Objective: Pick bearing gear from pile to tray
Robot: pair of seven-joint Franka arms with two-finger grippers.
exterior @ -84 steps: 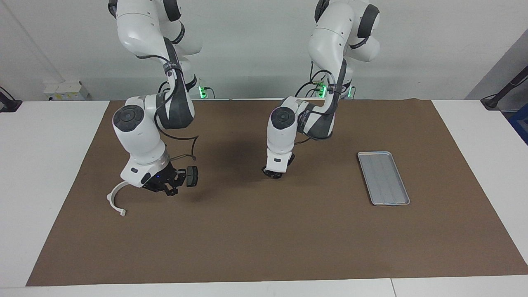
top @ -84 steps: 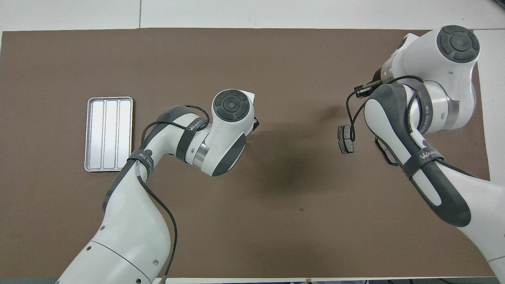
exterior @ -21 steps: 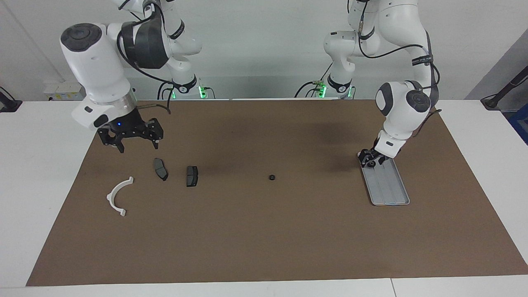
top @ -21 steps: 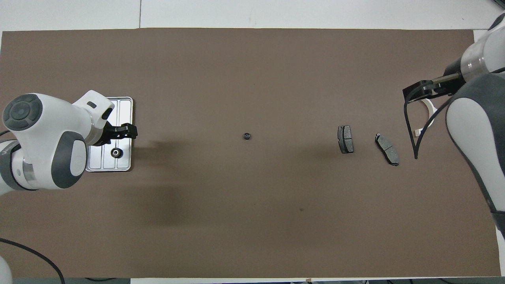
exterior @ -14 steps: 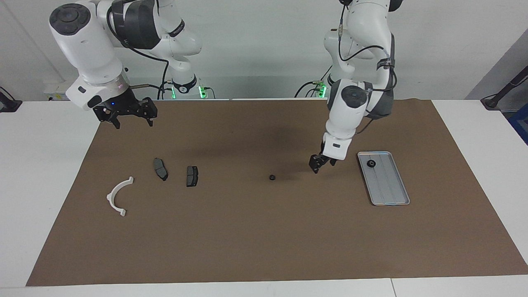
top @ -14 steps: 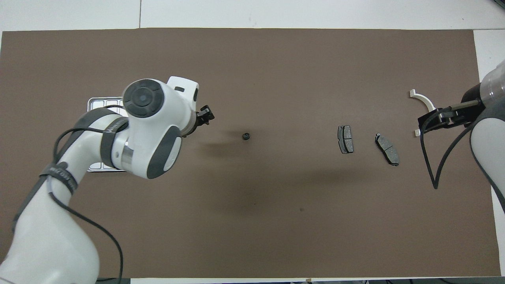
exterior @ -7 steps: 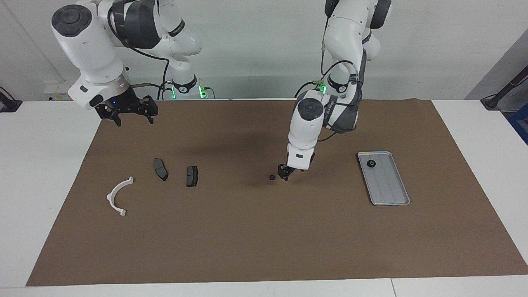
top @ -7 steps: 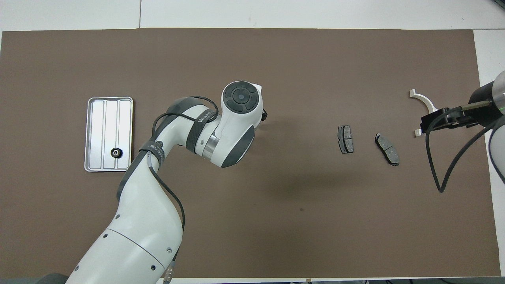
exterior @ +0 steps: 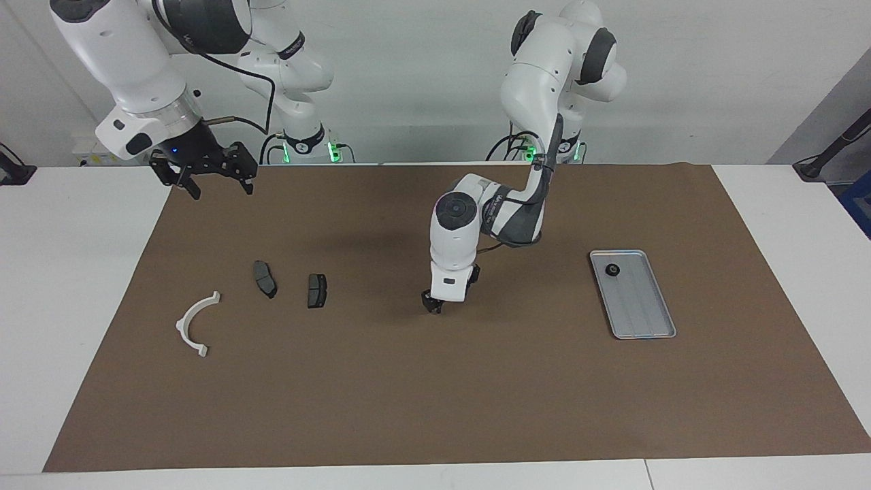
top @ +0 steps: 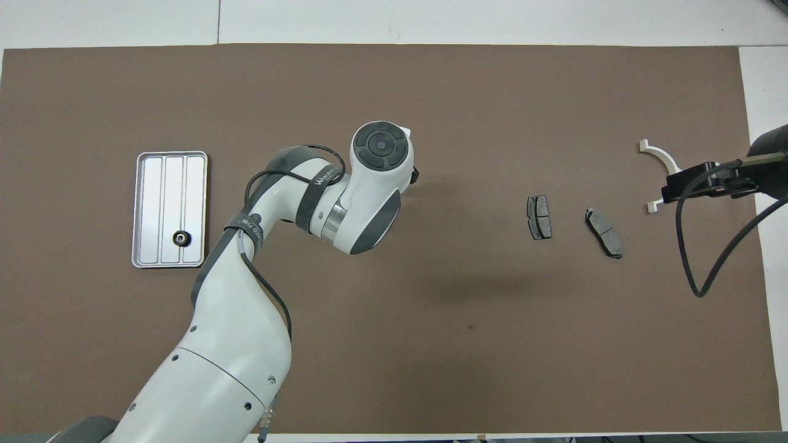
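- Right gripper (exterior: 203, 178): raised over mat edge at right arm's end, jaws open, empty, waiting.
- 1 bearing gear (exterior: 612, 270) already in tray (exterior: 646, 320).
- Left gripper (exterior: 433, 306): low at mat centre; open or closed, cannot tell.
- Gear likely small, light, rigid, can roll; pinch across toothed rim from above.
- Half second before, 2nd gear lay visible beside left gripper; now hidden under it.

The left arm reached out from its base, elbow bent, wrist pointing straight down, its tool (exterior: 433, 305) low at the table's middle; whether its fingers were apart could not be told. The right arm waited raised at its own end, its tool (exterior: 204, 178) hanging spread wide and holding nothing.
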